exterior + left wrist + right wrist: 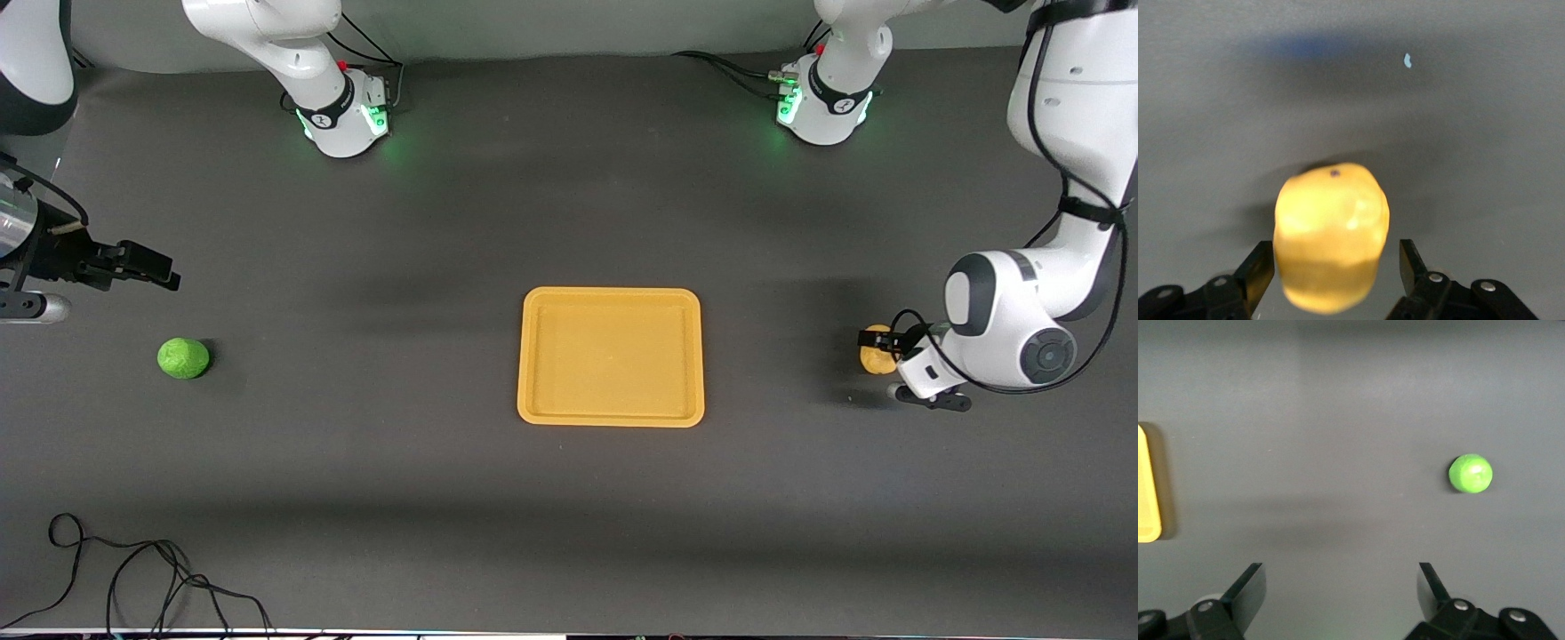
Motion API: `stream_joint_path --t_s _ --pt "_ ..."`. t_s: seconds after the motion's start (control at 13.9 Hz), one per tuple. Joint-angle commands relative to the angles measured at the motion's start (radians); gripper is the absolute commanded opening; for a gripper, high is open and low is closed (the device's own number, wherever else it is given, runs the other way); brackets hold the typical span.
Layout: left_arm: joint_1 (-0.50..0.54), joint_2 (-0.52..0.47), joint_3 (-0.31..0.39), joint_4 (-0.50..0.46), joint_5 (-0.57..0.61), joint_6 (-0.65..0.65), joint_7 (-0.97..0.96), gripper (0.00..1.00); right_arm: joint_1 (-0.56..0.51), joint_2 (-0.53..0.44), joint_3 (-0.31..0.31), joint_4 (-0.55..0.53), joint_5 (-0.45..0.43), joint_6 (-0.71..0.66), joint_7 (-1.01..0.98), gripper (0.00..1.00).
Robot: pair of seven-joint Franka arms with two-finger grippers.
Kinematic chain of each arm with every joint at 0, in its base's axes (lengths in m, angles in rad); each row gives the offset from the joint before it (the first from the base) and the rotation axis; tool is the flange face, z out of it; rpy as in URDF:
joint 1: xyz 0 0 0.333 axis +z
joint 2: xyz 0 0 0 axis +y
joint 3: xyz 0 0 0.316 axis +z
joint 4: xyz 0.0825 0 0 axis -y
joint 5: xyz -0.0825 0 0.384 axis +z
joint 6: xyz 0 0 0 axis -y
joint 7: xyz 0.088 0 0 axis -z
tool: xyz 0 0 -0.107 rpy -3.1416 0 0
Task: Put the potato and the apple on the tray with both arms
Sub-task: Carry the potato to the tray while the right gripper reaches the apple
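The yellow-orange tray (612, 293) lies empty at the table's middle. The yellow-tan potato (876, 354) sits on the table toward the left arm's end. My left gripper (887, 364) is down around it; in the left wrist view the potato (1331, 233) stands between the open fingers (1259, 267), with a gap showing on one side. The green apple (183, 357) lies on the table toward the right arm's end. My right gripper (164, 271) is open and empty, up in the air beside the apple. The right wrist view shows the apple (1471, 473) and the tray's edge (1148, 487).
The two arm bases (347, 120) (822, 107) stand along the table's back edge. A loose black cable (133, 578) lies at the table's front corner, at the right arm's end. The table top is dark grey.
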Motion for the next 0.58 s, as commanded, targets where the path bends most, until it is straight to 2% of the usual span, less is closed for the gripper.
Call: stream_joint_path --t_s 0.0,0.14,0.29,0.36,0.5 --pt "0.001 -0.022 -0.002 -0.008 0.009 -0.002 0.002 0.29 0.004 -0.015 -0.126 -0.072 -0.007 0.093 -0.195 1.00" --pt "-0.005 -0.078 -0.009 0.009 -0.003 -0.066 -0.034 0.28 0.004 -0.004 -0.237 -0.098 -0.007 0.157 -0.350 1.00" --pt "-0.063 -0.114 -0.032 0.082 -0.014 -0.169 -0.192 0.25 0.003 0.005 -0.326 -0.101 -0.006 0.188 -0.461 1.00" --pt "-0.106 -0.103 -0.052 0.145 -0.022 -0.202 -0.290 0.26 0.004 0.007 -0.353 -0.108 -0.003 0.199 -0.495 1.00" --pt "-0.200 -0.082 -0.084 0.226 -0.065 -0.220 -0.489 0.27 0.004 0.004 -0.364 -0.153 0.006 0.229 -0.501 1.00"
